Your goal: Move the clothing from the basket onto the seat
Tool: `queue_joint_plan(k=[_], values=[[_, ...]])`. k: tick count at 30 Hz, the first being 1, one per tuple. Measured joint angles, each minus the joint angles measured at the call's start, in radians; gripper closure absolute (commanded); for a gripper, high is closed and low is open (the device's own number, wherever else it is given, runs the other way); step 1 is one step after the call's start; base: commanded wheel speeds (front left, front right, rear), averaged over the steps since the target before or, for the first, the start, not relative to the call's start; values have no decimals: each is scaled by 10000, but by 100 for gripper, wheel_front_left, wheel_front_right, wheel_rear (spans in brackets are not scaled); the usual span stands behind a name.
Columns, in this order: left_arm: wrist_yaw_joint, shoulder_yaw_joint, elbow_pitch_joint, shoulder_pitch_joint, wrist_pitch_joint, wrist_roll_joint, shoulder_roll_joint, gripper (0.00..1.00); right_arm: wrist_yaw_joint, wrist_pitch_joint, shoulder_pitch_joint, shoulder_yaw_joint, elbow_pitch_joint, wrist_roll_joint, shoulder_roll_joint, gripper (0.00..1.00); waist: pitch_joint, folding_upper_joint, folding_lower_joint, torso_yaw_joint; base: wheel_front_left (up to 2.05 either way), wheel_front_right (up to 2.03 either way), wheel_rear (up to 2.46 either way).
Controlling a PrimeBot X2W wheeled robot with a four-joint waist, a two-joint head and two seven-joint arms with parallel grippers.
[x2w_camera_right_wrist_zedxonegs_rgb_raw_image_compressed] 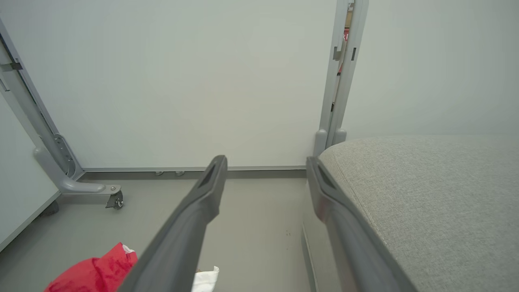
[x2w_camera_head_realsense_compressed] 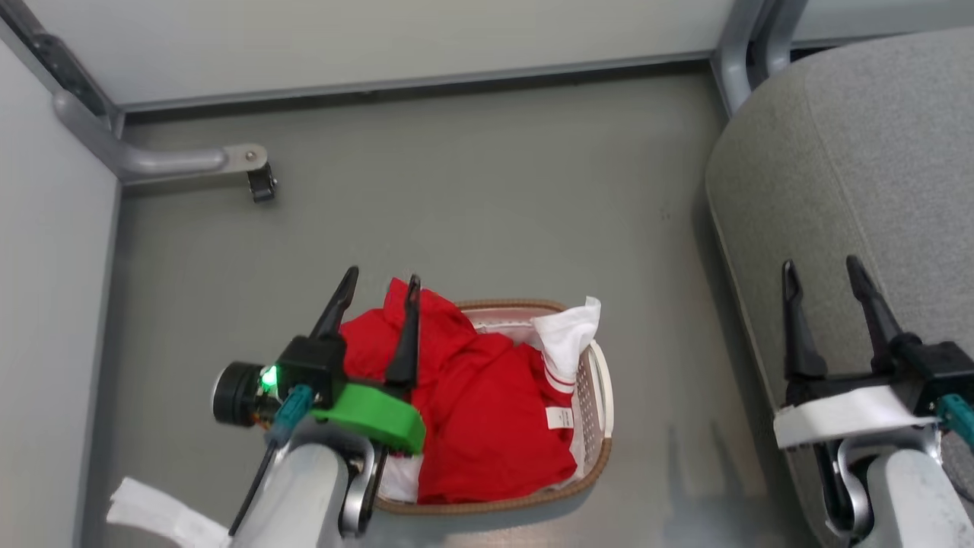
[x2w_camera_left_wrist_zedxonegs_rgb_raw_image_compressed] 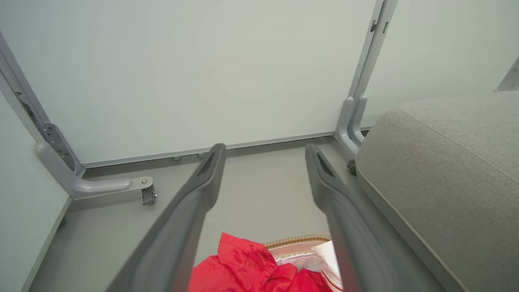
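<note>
One illegible tag (x2w_camera_head_realsense_compressed: 559,417) on clothing (x2w_camera_head_realsense_compressed: 487,415)

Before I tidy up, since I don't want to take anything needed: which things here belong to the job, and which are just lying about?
Belong to the job: red and white clothing, basket, grey seat.
Just there: partition frame's wheeled foot.
</note>
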Motion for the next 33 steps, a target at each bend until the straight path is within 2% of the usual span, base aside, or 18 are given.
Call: queue_joint_plan(k=[4,12,15,19,26,33], values=[[-61,-533,980,-1550,0,-10,-4,0,0,-2,-907,-35,-420,163,-2,0,1041,0,0,-224,0,0,0],[-236,-1833,3099,-3364,0,-449,-13,0,0,-2,-1870,69,-840,558,-12,0,2778,0,1,-780,0,0,0],[-282,-2786,3971,-4115,0,-869,-17,0,0,-2,-2070,207,-1034,803,-13,0,3587,0,1,-1146,0,0,0],[-255,-3568,4769,-4710,138,-1179,-19,0,0,-2,-2314,391,-1267,1003,-15,0,4326,0,1,-1543,0,0,0],[-219,-4232,5902,-5466,541,-1620,-21,0,0,-2,-2857,619,-1695,1360,-19,0,5472,0,1,-2220,0,0,0],[-169,-4491,6721,-6039,750,-2036,-13,0,0,-2,-3097,802,-2002,1643,-15,0,6397,0,0,-2846,0,0,0]])
